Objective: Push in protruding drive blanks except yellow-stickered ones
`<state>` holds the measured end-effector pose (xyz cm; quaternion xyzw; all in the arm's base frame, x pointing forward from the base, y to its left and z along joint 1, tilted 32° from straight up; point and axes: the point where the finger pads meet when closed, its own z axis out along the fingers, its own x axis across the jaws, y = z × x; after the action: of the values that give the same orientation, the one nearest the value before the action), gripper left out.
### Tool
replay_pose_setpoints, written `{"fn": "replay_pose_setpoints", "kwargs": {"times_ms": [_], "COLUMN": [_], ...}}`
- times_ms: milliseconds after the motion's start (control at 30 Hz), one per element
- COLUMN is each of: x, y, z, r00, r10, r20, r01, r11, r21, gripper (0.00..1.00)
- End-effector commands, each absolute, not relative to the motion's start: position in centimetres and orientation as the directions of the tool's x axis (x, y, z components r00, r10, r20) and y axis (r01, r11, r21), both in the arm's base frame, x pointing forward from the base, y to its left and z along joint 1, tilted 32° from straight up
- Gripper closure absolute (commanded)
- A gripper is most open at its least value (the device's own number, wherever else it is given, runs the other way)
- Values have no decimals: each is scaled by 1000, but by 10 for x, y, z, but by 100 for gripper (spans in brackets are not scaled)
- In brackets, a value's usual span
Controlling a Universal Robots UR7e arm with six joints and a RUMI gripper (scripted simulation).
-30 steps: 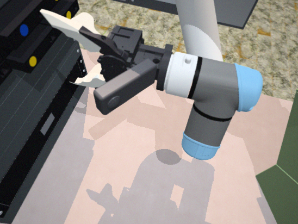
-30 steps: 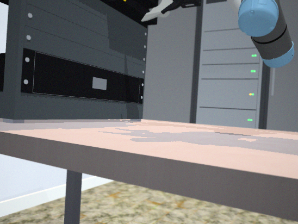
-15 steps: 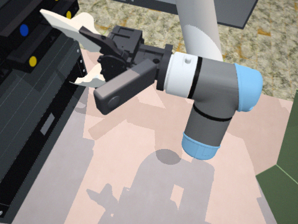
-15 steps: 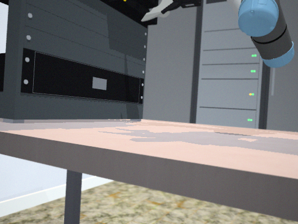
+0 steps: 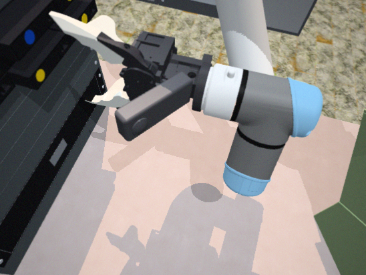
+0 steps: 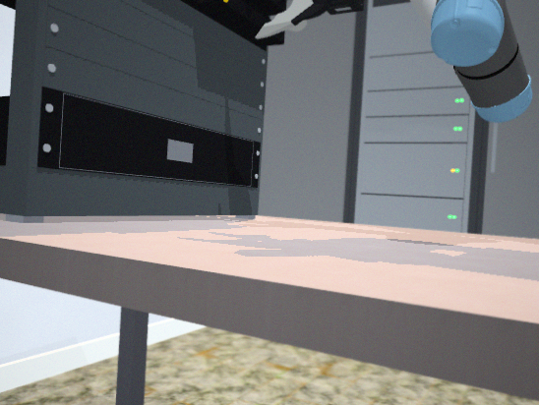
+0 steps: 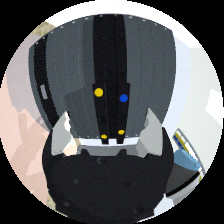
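Note:
The dark grey rack (image 5: pixel 43 133) stands at the left of the pink table and also shows in the exterior view (image 6: pixel 138 113). Near its top, a blank with a blue sticker (image 5: pixel 29 37) and a blank with a yellow sticker (image 5: pixel 40 75) stick out of the front. Another yellow sticker (image 5: pixel 84 17) shows higher up. My gripper (image 5: pixel 71 58) is open and empty, its white fingers spread just in front of the rack's upper right corner. In the wrist view the fingers frame the black bay column with the yellow sticker (image 7: pixel 99 92) and the blue sticker (image 7: pixel 123 98).
A black front panel (image 6: pixel 148 143) with a grey label sits low on the rack. A green block (image 5: pixel 347 203) stands at the table's right edge. A grey server cabinet (image 6: pixel 413 128) with small lights stands behind the table.

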<state>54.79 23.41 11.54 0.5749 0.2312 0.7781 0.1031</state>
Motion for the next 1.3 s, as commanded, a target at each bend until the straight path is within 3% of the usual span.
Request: {"fn": "replay_pose_setpoints", "kwargs": {"times_ms": [0,1267], "x": [548,551], "y": [235,221], "z": [117,125], "r00": [-323,-323], "r10": [426,426], "r20": [845,845], "r01": [104,104], "r11": [-872,-872], "r21": [479,479], "gripper": [0,0]}}
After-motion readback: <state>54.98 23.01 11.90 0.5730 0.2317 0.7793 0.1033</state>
